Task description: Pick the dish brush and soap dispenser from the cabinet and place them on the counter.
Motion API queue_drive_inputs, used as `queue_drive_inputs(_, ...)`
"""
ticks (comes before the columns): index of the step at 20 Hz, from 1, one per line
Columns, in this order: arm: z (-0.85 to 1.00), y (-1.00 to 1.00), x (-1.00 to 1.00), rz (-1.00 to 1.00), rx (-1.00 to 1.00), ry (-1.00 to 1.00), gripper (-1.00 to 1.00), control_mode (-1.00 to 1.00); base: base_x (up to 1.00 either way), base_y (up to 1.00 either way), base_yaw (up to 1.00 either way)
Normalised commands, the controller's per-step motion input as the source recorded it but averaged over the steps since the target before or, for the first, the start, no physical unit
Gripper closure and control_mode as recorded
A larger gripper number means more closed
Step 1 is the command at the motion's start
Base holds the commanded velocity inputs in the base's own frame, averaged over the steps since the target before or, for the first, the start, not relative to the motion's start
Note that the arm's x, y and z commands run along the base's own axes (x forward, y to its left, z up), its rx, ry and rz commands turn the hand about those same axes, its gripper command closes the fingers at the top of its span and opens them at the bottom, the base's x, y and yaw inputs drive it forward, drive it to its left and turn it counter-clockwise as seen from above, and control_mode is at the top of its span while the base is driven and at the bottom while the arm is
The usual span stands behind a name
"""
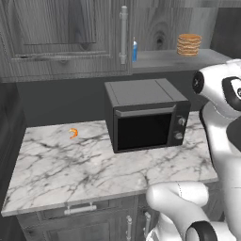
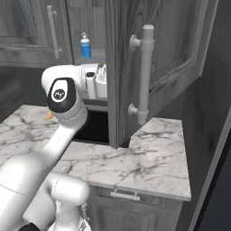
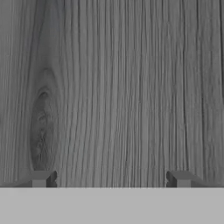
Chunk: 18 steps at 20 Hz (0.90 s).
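Note:
The soap dispenser [image 1: 134, 50] [image 2: 85, 45], a small blue bottle with a white pump, stands upright at the left end of the grey shelf [image 1: 174, 60] in the cabinet [image 1: 61, 33]. The dish brush is out of view. In the hand view my gripper [image 3: 111, 179] is open; its fingertips [image 3: 43, 178] stand wide apart with nothing between them, close to a dark wood-grain surface. In the right base view my white hand [image 2: 95, 81] sits below the shelf, right of and lower than the bottle, its tips hidden behind the open door [image 2: 135, 67]. The marble counter [image 1: 70, 164] lies below.
A dark microwave [image 1: 146, 113] stands on the counter under the shelf. A stack of tan discs [image 1: 188, 44] sits at the shelf's right. A small orange curled item [image 1: 73, 133] lies on the counter's left. The open door's long handle [image 2: 145, 74] juts toward me.

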Motion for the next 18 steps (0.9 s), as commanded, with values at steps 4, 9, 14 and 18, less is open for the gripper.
queue_drive_inputs(4, -0.05, -0.49, 0.00, 0.00, 0.00, 0.00, -1.00, -1.00, 0.00, 0.00, 0.00)
queue_drive_inputs(9, -0.06, -0.46, 0.00, 0.00, 0.00, 0.00, -1.00, -1.00, 0.00, 0.00, 0.00)
queue_drive_inputs(14, -0.05, -0.43, 0.00, 0.00, 0.01, 0.00, -1.00, -1.00, 0.00, 0.00, 0.00)
queue_drive_inputs(18, -0.03, -0.39, 0.00, 0.00, 0.01, 0.00, -1.00, -1.00, 0.00, 0.00, 0.00)
